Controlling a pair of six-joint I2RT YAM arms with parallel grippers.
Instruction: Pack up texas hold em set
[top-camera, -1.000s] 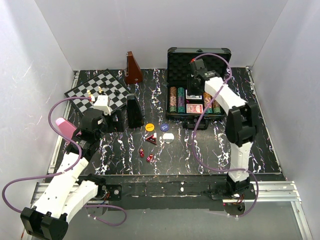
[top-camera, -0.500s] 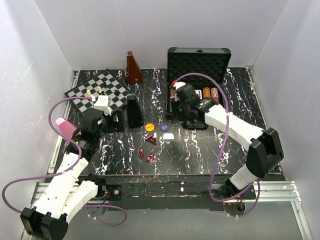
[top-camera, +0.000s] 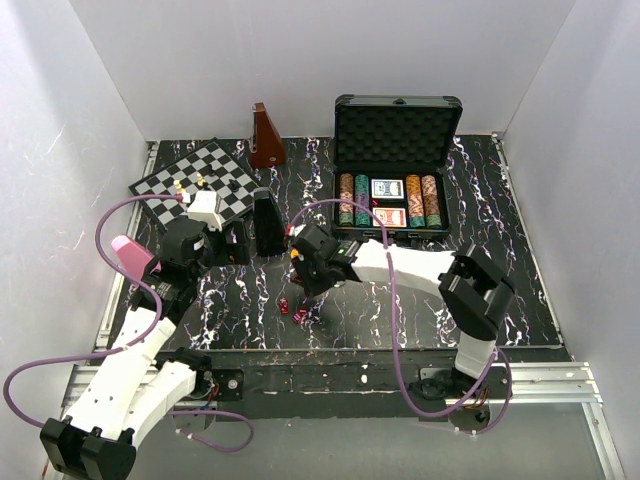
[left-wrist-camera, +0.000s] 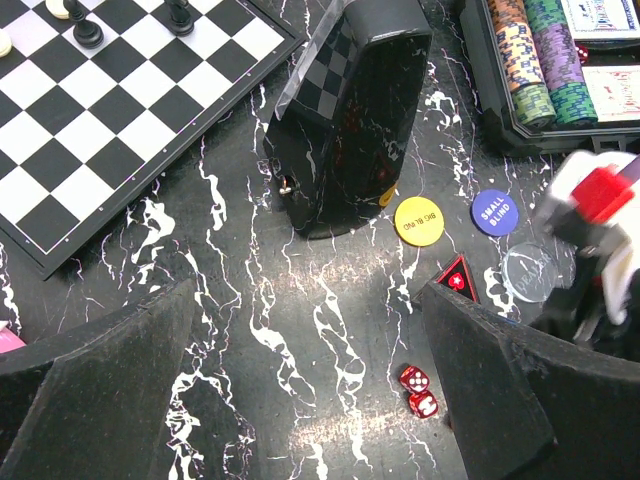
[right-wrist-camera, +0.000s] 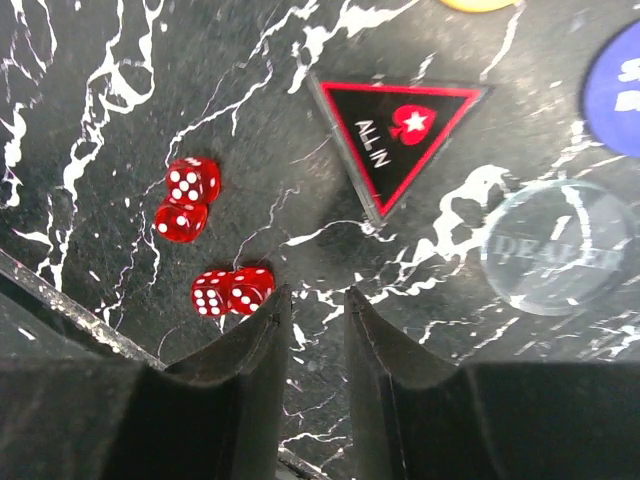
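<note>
Out front of the case (top-camera: 398, 135), the right gripper (right-wrist-camera: 312, 293) has swung over, jaws narrowing, empty, beside the dice (right-wrist-camera: 232, 291), likely packed next; left gripper (left-wrist-camera: 310, 300) gapes.

The left arm (top-camera: 140, 340) reaches forward, and the left gripper (left-wrist-camera: 305, 290) is spread wide and empty. The right arm (top-camera: 420, 268) bends sharply at the elbow and stretches across to its left. The right gripper (right-wrist-camera: 315, 295) points down, jaws only narrowly apart with nothing between them.
</note>
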